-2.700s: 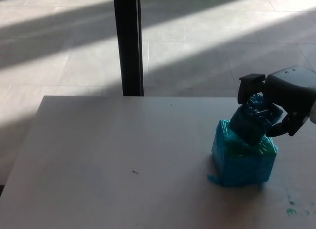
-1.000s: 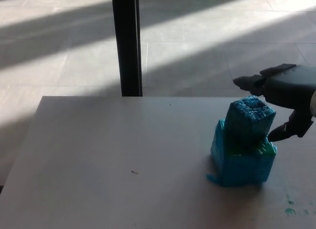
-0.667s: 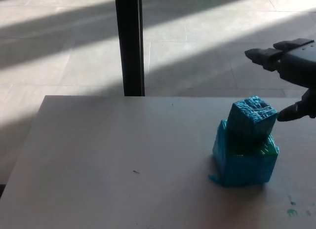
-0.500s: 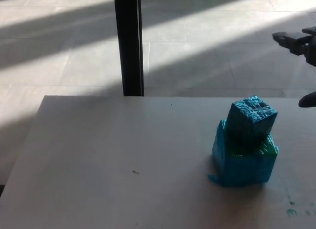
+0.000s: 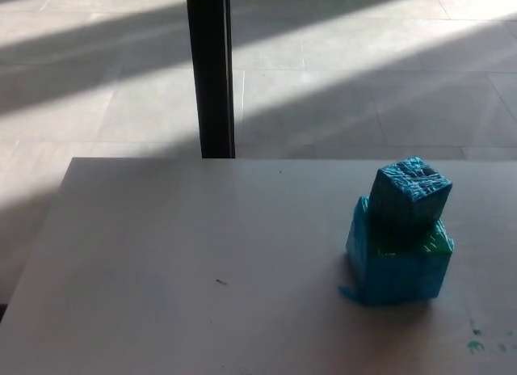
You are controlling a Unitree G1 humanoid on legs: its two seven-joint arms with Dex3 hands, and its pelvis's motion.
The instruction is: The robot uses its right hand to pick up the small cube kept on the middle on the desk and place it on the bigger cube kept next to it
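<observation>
The small blue cube (image 5: 409, 194) rests on top of the bigger blue cube (image 5: 397, 266), turned a little out of line with it. Both stand on the right part of the pale desk (image 5: 186, 262). A patch of green shows on the bigger cube's top at its right edge. Neither of my hands shows in the head view.
A black post (image 5: 208, 68) stands on the tiled floor just behind the desk's far edge. A few green specks (image 5: 477, 343) mark the desk at the front right. A tiny dark fleck (image 5: 220, 281) lies left of centre.
My right hand let go of the small cube, opened, drew back up and to the right, and has left the picture. The small cube stays on the bigger one.
</observation>
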